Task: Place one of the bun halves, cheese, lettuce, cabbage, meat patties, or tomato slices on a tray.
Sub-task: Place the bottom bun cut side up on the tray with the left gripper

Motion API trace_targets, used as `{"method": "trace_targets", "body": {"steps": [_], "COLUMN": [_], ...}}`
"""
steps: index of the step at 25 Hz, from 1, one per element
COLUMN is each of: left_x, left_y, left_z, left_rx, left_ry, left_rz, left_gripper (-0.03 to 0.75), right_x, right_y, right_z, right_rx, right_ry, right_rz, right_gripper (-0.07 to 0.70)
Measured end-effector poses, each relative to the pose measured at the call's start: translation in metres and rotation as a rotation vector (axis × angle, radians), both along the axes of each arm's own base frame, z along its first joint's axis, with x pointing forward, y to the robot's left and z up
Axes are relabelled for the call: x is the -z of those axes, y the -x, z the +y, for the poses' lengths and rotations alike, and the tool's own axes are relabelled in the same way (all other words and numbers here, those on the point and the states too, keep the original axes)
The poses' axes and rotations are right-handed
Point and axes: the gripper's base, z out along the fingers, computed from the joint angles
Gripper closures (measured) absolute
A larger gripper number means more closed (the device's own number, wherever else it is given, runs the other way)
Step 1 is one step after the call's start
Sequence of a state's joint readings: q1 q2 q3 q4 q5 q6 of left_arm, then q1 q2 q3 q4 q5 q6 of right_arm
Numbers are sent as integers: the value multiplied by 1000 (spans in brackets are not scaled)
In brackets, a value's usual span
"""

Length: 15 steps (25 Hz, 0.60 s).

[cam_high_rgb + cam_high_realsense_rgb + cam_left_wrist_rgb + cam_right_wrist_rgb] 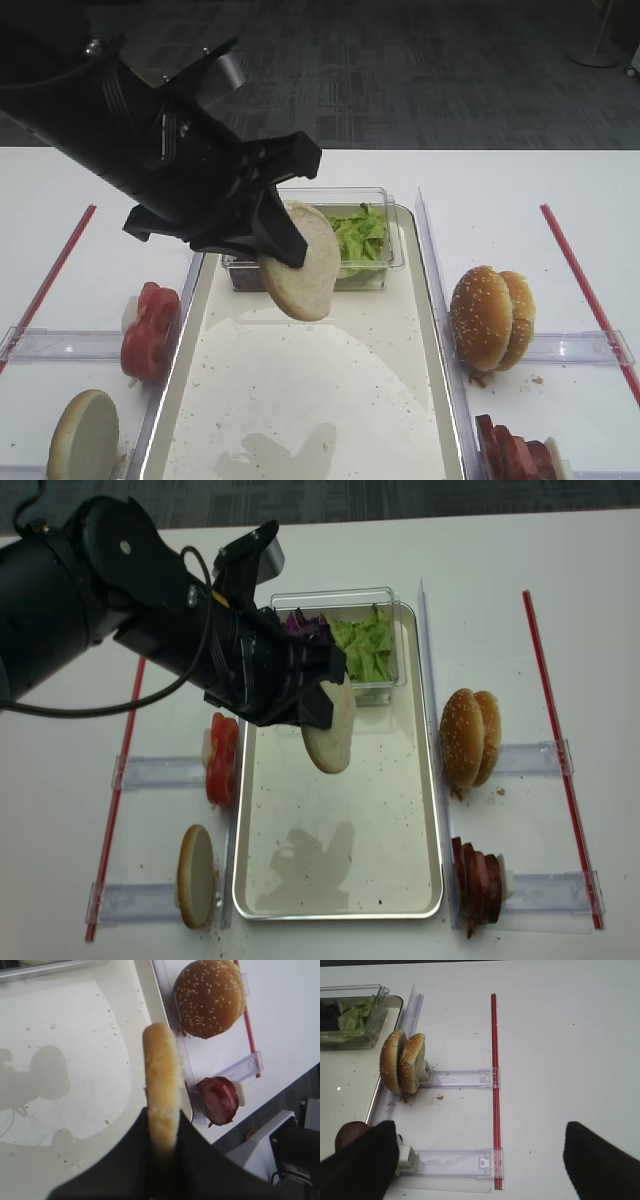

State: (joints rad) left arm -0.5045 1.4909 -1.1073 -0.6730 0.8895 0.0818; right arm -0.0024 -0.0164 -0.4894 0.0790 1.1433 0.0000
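My left gripper (275,245) (315,705) (163,1112) is shut on a thin bun half (300,262) (332,730) (161,1070). It holds the bun half on edge in the air above the far part of the tray (440,330) (432,810) (75,1035). A second bun half (195,875) and tomato slices (221,760) stand left of the tray, and meat patties (478,880) (350,1135) stand to its right. Lettuce (362,645) and cabbage (305,627) fill a clear box at the tray's far end. Cheese is out of view. My right gripper (480,1155) is open above the table, holding nothing.
Two sesame buns (470,738) (402,1062) stand on edge in a clear rail right of the tray. Red strips (555,740) (120,780) run along both outer sides of the table. Clear plastic rails (450,1162) lie ahead of my right gripper.
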Motion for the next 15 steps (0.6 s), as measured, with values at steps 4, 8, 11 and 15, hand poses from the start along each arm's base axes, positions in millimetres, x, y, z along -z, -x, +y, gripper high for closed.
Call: {"method": "trace_targets", "body": {"steps": [4,8,11,15], "left_x": [1,17,33,52], "left_y": [-1,-7,-14,-21], "left_z": [-1,-6,-10,-14], "left_rx": [2,2,8,12], "left_ry": [10,-8,-24,-49], "left_rz": [5,56,100,136], "left_gripper": [685,685,685,685], "right_x": [0,0,0,0], "right_y": [0,0,0,0], "right_z": [0,0,0,0], "right_rx": [0,1,1,1], "right_ry": [0,1,1,1], "right_rz": [0,0,0,0], "right_gripper": [-46,-46,-46,-46]}}
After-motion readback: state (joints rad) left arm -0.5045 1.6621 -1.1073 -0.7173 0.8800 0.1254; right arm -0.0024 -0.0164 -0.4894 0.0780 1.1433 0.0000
